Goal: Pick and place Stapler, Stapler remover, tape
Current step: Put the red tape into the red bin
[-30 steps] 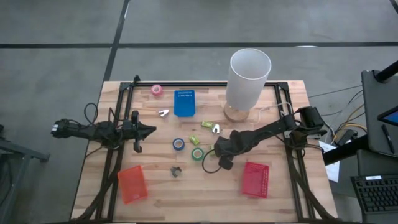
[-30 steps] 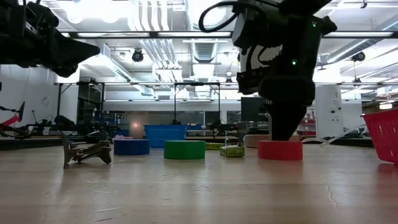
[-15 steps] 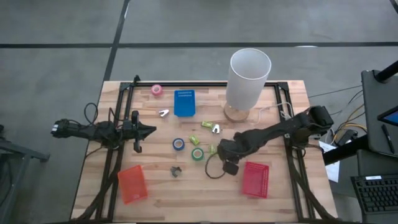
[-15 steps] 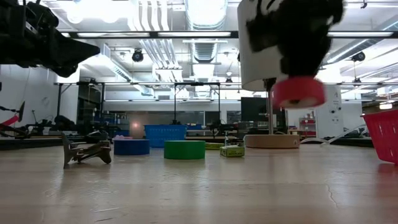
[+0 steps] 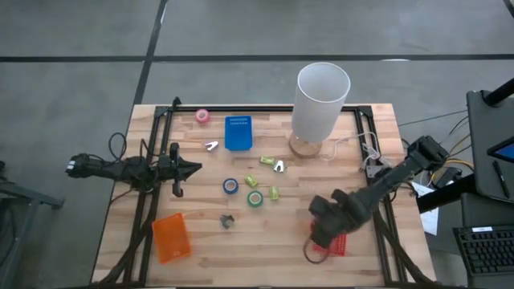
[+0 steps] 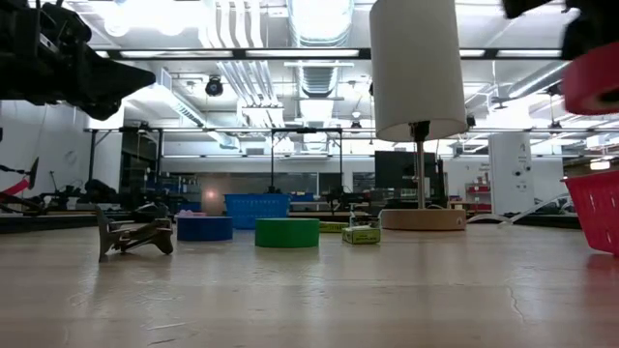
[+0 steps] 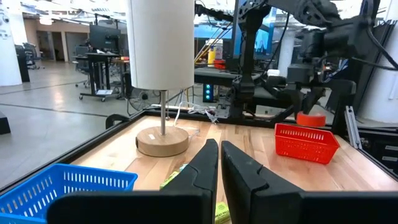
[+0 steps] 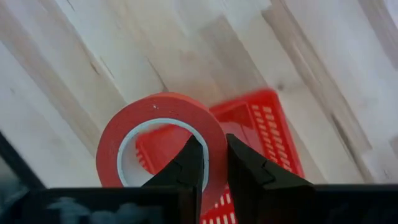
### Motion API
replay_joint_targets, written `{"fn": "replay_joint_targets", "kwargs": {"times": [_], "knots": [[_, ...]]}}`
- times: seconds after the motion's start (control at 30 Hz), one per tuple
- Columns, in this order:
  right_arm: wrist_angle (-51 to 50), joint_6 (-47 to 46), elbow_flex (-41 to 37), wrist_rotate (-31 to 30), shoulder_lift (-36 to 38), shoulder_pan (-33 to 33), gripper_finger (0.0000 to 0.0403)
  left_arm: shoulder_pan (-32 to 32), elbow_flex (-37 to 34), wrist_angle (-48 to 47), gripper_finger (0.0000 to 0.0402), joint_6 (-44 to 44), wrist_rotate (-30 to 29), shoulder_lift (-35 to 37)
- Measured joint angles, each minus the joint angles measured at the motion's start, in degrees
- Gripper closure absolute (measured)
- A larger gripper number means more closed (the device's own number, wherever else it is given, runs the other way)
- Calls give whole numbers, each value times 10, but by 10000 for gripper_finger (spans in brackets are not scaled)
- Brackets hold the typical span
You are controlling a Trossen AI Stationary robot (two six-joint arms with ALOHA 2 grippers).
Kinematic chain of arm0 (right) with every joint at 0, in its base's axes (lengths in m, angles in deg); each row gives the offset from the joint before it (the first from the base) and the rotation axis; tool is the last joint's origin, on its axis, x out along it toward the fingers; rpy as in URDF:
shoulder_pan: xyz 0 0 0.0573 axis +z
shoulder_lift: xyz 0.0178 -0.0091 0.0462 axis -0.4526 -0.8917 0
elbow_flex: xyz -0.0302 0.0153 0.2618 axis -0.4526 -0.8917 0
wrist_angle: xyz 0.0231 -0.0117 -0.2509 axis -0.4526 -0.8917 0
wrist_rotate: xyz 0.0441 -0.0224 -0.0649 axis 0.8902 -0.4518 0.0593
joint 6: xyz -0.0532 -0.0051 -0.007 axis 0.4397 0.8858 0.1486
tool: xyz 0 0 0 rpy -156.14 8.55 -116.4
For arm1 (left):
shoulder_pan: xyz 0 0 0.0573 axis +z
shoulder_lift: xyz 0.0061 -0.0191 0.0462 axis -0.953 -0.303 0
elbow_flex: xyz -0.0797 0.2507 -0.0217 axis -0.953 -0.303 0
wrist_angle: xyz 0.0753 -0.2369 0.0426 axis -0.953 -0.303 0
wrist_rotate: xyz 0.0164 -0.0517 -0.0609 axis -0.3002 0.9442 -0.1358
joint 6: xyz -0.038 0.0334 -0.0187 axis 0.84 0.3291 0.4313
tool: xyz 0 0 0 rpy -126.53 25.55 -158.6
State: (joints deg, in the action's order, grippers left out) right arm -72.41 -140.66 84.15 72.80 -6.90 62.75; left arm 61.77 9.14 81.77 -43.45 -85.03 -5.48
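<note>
the red basket [image 5: 337, 241] sits near the table's front right corner, largely covered in the high view by the right gripper [image 5: 323, 234] hanging above it. the right wrist view shows the basket's mesh interior [image 8: 249, 134] below the held roll, and nothing can be made out lying inside it. that gripper's two fingers [image 8: 189, 165] are pinched close together over the wall of the orange-red tape [image 8: 163, 140], one finger inside the ring and one outside; in the low view the roll [image 6: 592, 82] hangs well above the basket's rim [image 6: 592, 208].

the orange tray [image 5: 170, 238] lies near the front left corner and the blue tray [image 5: 238, 132] toward the back; neither shows anything inside it.

the blue tape [image 5: 230, 185] and the green tape [image 5: 254, 198] lie close together at mid-table, with small yellow-green pieces [image 5: 251, 181] around them. the pink tape [image 5: 202, 116] rests near the back left edge. a dark staple remover [image 5: 227, 221] lies in front of the blue tape, and a white one [image 5: 211, 146] sits left of the blue tray. a lamp with a white shade [image 5: 321, 100] stands at the back, right of centre.

the left gripper [image 5: 193, 168] waits over the table's left side, its fingers [image 7: 208, 165] almost touching and empty.
</note>
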Motion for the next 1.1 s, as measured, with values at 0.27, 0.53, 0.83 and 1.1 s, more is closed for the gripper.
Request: {"fn": "replay_joint_targets", "kwargs": {"times": [0.27,0.53,0.83,1.1], "knots": [[0,-96,-69,-5,-5,44,353,0,0,1,376,0,0,0],[37,-115,-130,10,-5,45,353,0,0,1,376,0,0,0],[76,-126,-168,-3,-5,45,353,0,0,2,376,0,0,0],[94,-129,-181,-10,-5,45,353,0,0,2,376,0,0,0]]}}
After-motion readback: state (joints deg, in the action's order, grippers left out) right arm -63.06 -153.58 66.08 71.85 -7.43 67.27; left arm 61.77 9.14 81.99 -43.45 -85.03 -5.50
